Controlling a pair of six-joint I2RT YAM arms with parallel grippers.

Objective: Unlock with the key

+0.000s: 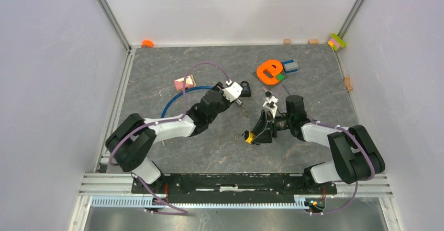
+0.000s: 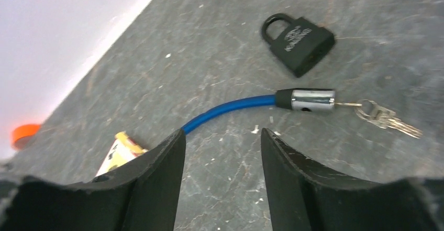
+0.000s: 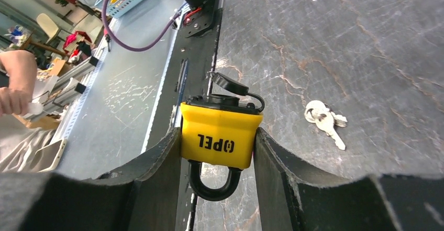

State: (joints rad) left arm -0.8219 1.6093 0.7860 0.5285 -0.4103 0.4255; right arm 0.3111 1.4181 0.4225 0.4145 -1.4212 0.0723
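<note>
My right gripper [image 3: 217,136] is shut on a yellow padlock [image 3: 220,134], which hangs above the table with its black shackle toward the wrist and its rubber keyhole cover flipped open. In the top view this padlock [image 1: 251,136] sits at the right gripper [image 1: 256,134] near the table's middle. A small bunch of keys [image 3: 324,120] lies on the table just beyond it. My left gripper [image 2: 222,136] is open with nothing between its fingers [image 2: 162,173]. Ahead of it lies a blue cable lock [image 2: 306,100] with a bunch of keys [image 2: 387,117] in its silver end.
A black padlock [image 2: 298,42] lies past the cable lock, also seen beside the left gripper [image 1: 245,89]. A pink and yellow block [image 1: 184,82] lies left of it. An orange letter shape with bricks [image 1: 272,71] is at the back right. An orange cap [image 1: 147,43] sits at the back wall.
</note>
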